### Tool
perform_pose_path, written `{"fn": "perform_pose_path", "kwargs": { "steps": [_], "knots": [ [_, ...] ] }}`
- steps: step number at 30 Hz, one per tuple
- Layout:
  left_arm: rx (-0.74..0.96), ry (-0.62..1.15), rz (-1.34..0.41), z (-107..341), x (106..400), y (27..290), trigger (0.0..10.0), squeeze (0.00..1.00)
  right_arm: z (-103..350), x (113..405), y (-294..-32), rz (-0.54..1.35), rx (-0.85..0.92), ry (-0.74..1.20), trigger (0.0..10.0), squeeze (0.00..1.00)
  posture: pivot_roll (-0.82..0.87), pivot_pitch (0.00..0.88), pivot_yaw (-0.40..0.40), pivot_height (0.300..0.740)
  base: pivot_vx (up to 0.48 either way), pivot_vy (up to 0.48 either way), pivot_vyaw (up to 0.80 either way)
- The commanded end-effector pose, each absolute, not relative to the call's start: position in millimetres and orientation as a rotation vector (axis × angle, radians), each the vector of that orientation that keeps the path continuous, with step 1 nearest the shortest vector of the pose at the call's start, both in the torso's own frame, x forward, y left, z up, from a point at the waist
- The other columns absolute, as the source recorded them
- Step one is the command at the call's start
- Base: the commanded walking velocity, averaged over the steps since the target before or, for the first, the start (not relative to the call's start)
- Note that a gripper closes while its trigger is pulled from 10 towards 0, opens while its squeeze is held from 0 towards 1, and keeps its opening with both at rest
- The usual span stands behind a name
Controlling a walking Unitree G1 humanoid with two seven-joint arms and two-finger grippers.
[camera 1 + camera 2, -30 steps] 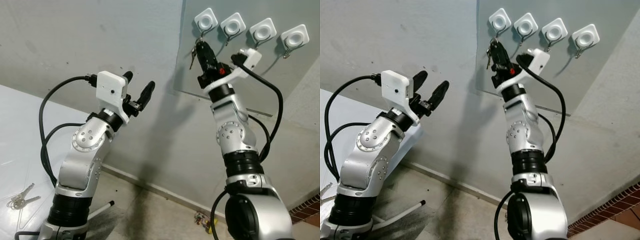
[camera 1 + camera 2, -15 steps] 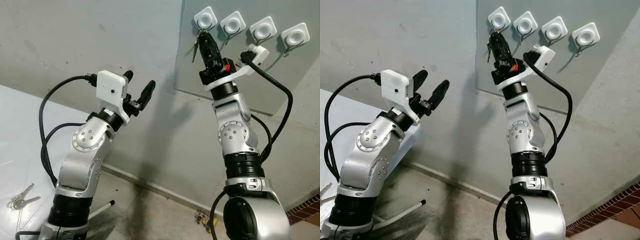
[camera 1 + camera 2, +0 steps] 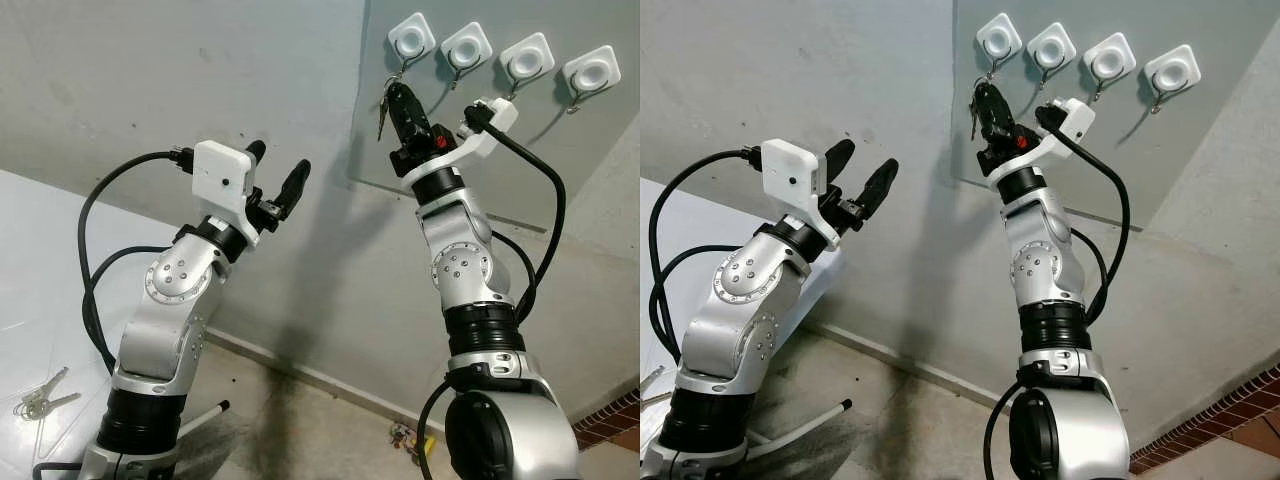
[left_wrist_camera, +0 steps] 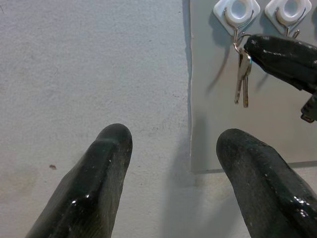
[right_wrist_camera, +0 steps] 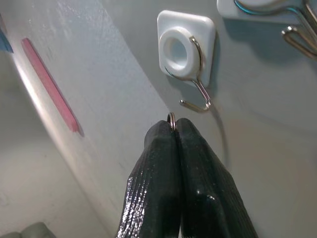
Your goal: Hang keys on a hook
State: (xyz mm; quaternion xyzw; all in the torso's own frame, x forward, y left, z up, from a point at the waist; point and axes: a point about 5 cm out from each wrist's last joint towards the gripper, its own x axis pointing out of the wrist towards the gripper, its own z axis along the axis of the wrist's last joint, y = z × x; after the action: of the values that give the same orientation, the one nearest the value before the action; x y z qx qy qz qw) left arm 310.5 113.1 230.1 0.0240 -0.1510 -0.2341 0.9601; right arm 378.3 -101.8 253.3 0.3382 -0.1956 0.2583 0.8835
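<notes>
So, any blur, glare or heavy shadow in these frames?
Both eye views are sharp, with the right gripper casting a soft shadow on the wall. Left wrist view: near fingers fairly sharp. Right wrist view: glossy highlights on the fingers, hook crisp.

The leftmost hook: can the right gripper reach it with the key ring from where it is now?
Probably yes. The right gripper holds the key ring just below the leftmost hook, with nothing between.

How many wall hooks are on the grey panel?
4, in one row along the panel's top: first hook just above the right pincer holding the keys, then second, third and fourth to its right.
</notes>
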Motion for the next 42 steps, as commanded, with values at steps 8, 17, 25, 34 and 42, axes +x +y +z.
{"fn": "perform_pose_path", "kwargs": {
  "steps": [8, 17, 25, 34, 42],
  "knots": [
    [0.061, -0.324, -0.472, 236, 309, 113, 10.0, 0.0, 268, 381, -102, 0.541, 0.707, -0.453, 10.0, 0.0, -0.06, 0.052, -0.02, 0.74, 0.0, 0.0, 0.0],
    [0.064, -0.326, -0.471, 236, 310, 113, 10.0, 0.0, 268, 384, -104, 0.514, 0.742, -0.435, 10.0, 0.0, -0.06, 0.056, -0.019, 0.74, 0.0, 0.0, 0.0],
    [0.063, -0.328, -0.468, 237, 310, 114, 10.0, 0.0, 266, 388, -105, 0.485, 0.776, -0.401, 10.0, 0.0, -0.06, 0.058, -0.017, 0.74, 0.0, 0.0, 0.0],
    [0.064, -0.332, -0.467, 238, 310, 114, 10.0, 0.0, 261, 392, -106, 0.458, 0.808, -0.344, 10.0, 0.0, -0.06, 0.062, -0.019, 0.74, 0.0, 0.0, 0.0],
    [0.063, -0.331, -0.46, 238, 309, 114, 10.0, 0.0, 257, 388, -105, 0.5, 0.819, -0.365, 10.0, 1.0, -0.06, 0.062, -0.018, 0.74, 0.0, 0.0, 0.0]
  ]
}}
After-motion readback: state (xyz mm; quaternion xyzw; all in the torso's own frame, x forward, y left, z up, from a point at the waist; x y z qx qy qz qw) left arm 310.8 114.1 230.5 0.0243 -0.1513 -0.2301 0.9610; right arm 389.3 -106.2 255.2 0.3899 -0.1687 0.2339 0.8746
